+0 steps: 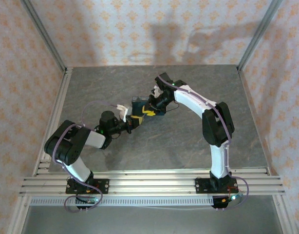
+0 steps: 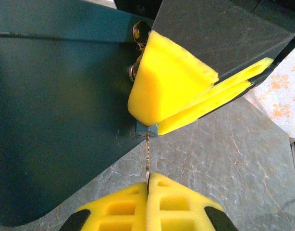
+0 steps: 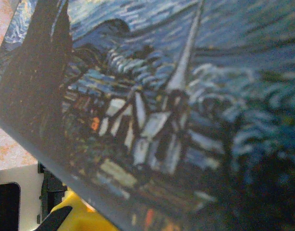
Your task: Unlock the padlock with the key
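Note:
In the left wrist view my left gripper (image 2: 148, 185) is shut on the key (image 2: 147, 156). Its thin toothed blade runs edge-on from the yellow pads up into the padlock (image 2: 146, 130), a tiny blue piece. The right gripper (image 2: 162, 120) comes in from above, its yellow pads (image 2: 166, 86) closed over the padlock so that just the blue lower end peeks out. From the top view both grippers meet mid-table, left (image 1: 135, 121) and right (image 1: 152, 111), beside the blue painted box (image 1: 138, 103).
The box's dark teal side (image 2: 51, 110) stands close on the left of the key, with a metal hasp (image 2: 138, 33) at its edge. Its swirl-painted face (image 3: 162, 106) looms near the right wrist camera. Grey stone-patterned table (image 2: 224, 159) lies below. Papered walls enclose the workspace.

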You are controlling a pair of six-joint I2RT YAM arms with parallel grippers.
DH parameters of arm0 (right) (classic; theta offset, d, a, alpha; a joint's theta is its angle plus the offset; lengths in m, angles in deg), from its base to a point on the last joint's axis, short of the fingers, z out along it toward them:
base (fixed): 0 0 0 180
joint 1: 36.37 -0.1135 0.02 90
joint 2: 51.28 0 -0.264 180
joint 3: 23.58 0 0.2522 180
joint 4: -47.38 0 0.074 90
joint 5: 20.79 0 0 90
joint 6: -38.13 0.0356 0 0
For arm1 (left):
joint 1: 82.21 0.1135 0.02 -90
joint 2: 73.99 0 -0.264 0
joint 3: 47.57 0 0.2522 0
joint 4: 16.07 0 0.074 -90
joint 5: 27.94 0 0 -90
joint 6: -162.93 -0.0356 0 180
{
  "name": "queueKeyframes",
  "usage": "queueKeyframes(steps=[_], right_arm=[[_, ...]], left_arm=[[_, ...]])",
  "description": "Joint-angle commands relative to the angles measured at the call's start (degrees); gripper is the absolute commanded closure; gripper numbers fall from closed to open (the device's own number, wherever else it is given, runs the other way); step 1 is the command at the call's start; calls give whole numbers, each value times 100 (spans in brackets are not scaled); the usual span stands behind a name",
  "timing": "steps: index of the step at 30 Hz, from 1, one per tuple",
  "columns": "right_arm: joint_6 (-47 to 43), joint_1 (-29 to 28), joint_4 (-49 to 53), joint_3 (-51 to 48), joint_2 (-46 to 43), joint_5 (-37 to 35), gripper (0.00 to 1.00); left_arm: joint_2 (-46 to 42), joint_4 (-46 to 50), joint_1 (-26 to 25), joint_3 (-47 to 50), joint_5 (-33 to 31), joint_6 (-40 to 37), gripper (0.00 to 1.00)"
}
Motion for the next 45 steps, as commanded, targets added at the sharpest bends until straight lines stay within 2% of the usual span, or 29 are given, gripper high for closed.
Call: queueKeyframes(steps=[1,18,30,39,45], right_arm=[[-156,0,-116,66,-331,262,100],[-659,-2,138,-77,-333,480,100],[-831,19,240,-168,-333,297,100],[-1085,15,318,-143,-342,383,100],[-1150,21,300,-168,-291,516,100]], left_arm=[[68,-463,-38,-152,108,116,100],[204,-735,-9,-188,125,391,100],[168,-543,42,-231,253,398,100],[547,-1073,168,-363,541,938,100],[561,-943,235,-372,522,872,100]])
